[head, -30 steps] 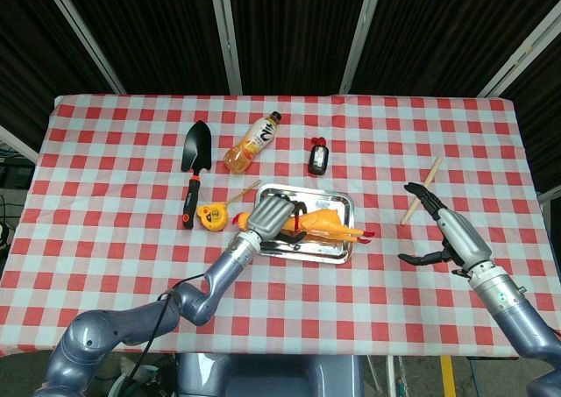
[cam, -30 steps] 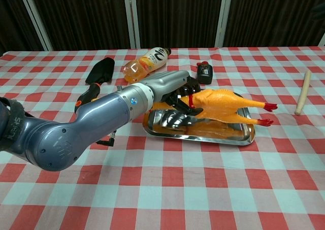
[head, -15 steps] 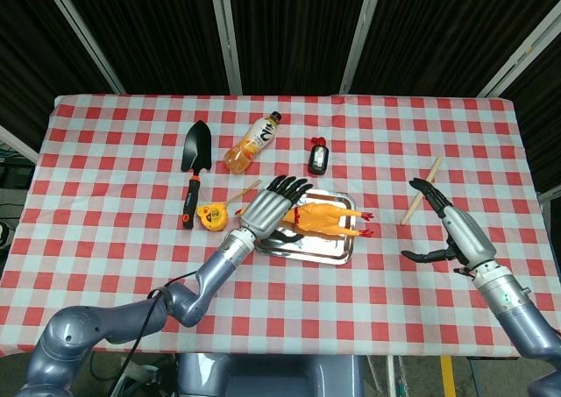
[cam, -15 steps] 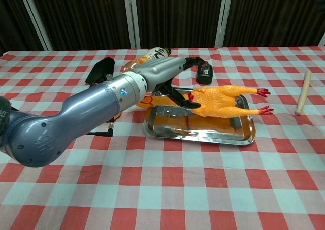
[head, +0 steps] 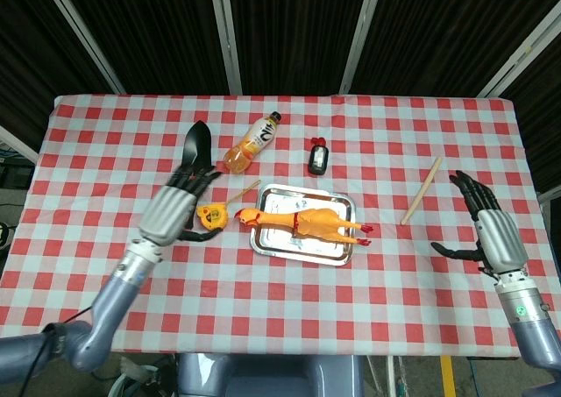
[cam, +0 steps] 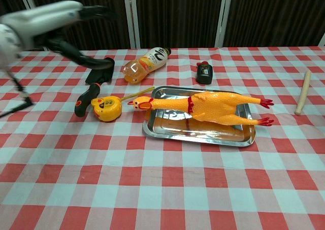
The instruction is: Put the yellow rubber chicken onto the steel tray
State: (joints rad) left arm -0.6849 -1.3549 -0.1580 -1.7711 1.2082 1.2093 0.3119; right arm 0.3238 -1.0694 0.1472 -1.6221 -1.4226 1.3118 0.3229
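The yellow rubber chicken [head: 307, 224] was laid lengthwise in the shallow rectangular steel tray [head: 337, 204], head and feet overhanging its rims, so the task was judged complete; accordingly both the left hand [head: 171, 207] and the right hand [head: 493, 236] were held empty with fingers spread, well apart from it. One each was counted of an orange drink bottle [head: 252, 142], black-bladed trowel [head: 193, 164], yellow tape measure [head: 209, 216], small black device [head: 318, 158] and wooden stick [head: 422, 190].

Bright, even light falls from overhead; shadows under things are short and soft. The tray [cam: 167, 131] throws glare and mirrors orange. In the chest view the left hand [cam: 66, 14] is smeared by motion blur; everything else is sharp. The backdrop behind the counter [head: 105, 116] stays dark.
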